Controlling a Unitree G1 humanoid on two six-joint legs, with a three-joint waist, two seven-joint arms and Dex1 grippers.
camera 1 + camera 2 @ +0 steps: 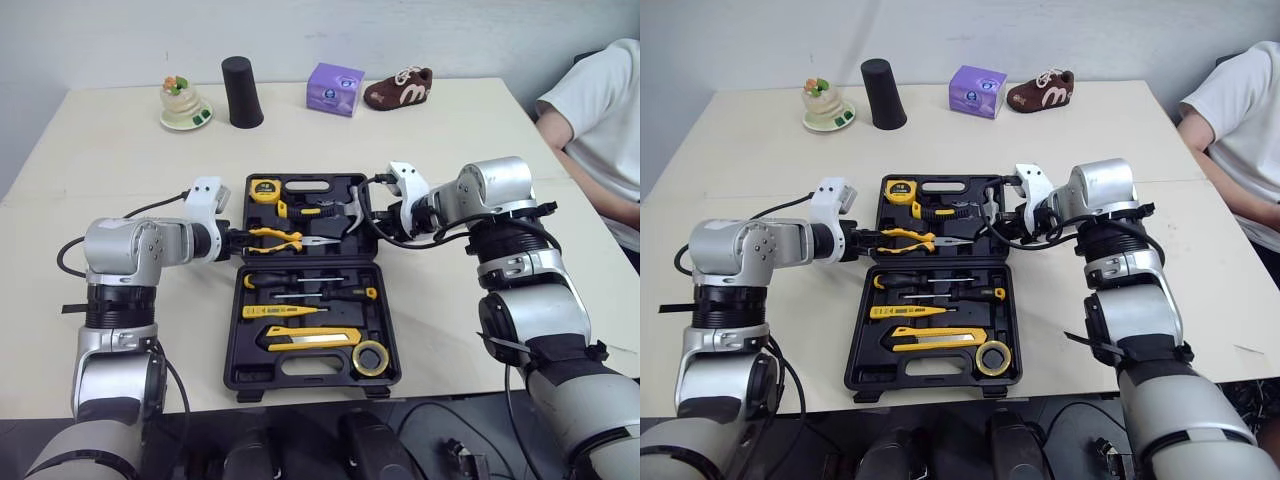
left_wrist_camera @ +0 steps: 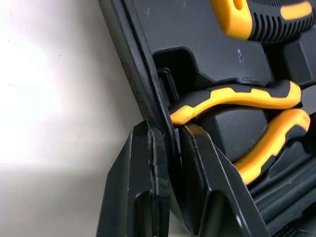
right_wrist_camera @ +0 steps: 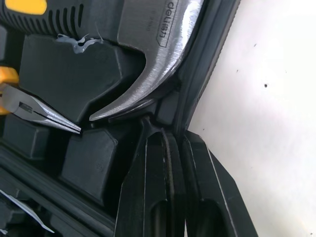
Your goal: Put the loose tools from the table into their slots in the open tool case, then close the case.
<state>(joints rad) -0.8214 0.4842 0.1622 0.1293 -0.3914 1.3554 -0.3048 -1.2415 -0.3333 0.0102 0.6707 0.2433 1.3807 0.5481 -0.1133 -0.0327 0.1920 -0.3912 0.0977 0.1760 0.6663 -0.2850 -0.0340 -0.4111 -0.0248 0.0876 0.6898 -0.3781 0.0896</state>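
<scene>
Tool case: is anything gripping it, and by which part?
Both hold the tool case: left gripper jaws clamp the far half's left wall, right gripper jaws its right wall.

Person half beyond the right edge

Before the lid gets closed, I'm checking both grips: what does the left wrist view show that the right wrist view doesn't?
Left wrist view: the curved handles of the yellow-and-black pliers, with the left fingers clamped over the black plastic tool case at its rim. Right wrist view: the shiny steel hammer claw and the pliers' pointed steel nose, with the right fingers clamped over the opposite rim. Shared: the case's moulded black interior and the pale tabletop beside it.
</scene>
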